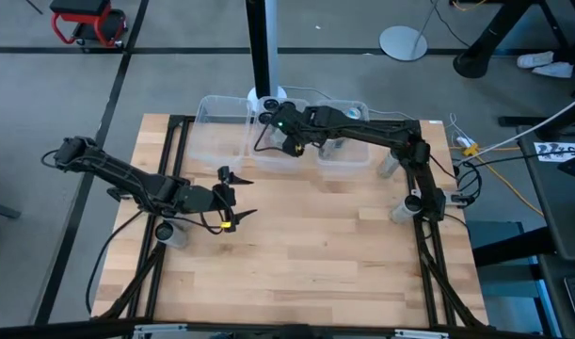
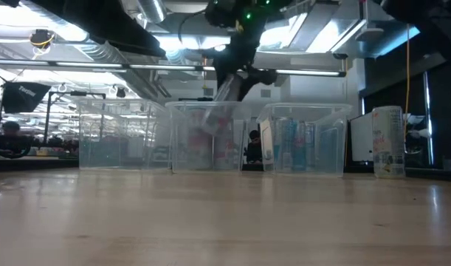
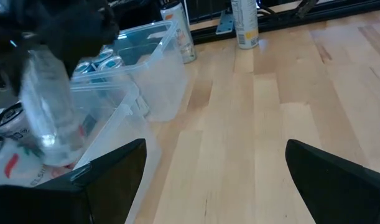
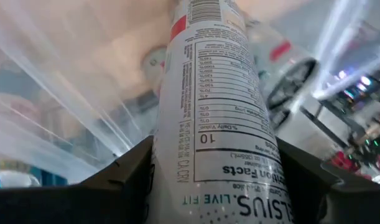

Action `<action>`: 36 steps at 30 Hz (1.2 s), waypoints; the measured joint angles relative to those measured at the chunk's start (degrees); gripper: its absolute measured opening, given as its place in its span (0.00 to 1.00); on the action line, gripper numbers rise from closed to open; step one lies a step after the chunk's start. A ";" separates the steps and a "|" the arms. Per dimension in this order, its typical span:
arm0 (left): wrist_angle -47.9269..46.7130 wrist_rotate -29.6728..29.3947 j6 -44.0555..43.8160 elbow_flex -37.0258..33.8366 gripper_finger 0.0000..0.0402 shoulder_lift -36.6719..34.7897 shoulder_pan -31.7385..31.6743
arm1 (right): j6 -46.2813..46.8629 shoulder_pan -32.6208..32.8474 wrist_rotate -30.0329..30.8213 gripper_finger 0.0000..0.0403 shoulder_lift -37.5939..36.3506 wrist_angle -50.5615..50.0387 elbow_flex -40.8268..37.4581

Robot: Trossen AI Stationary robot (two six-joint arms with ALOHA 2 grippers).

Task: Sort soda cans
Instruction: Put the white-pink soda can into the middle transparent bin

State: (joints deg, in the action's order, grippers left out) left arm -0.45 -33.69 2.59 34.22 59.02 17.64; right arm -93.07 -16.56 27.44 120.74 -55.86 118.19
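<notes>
My right gripper [image 1: 289,139] is over the middle clear bin [image 1: 268,162] at the table's far side, shut on a white soda can [image 4: 214,93] with a printed label. In the low view the can [image 2: 226,90] hangs tilted under the gripper [image 2: 240,63], just above the bin's rim [image 2: 210,106]. That bin holds cans with red marks [image 2: 214,144]. The right bin [image 2: 336,111] holds blue cans [image 2: 299,144]. My left gripper [image 1: 246,197] waits open over the table's left part, with nothing between its fingers [image 3: 115,174]. My right gripper pinches the can's round side wall [image 4: 171,162] between its two fingers [image 4: 124,171], one on each side. It comes from above, slanting down toward the bin. The can is lifted clear and tilted, its lower end [image 2: 219,100] near the bin's rim.
A third clear bin [image 1: 221,118] stands left of the middle one. Single cans stand by the right edge [image 1: 405,209] [image 1: 389,165] and one by the left edge [image 1: 169,232]. The wooden table [image 1: 315,254] is bare in the middle and near side.
</notes>
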 joint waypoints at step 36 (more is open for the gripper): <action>0.26 0.49 -0.68 0.00 0.93 0.07 -0.01 | -7.87 -0.07 -0.09 0.68 5.17 0.91 -1.15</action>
State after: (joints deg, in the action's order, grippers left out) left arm -0.19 -33.20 1.91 34.22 59.09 17.63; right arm -100.94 -16.63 27.35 125.91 -54.95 117.04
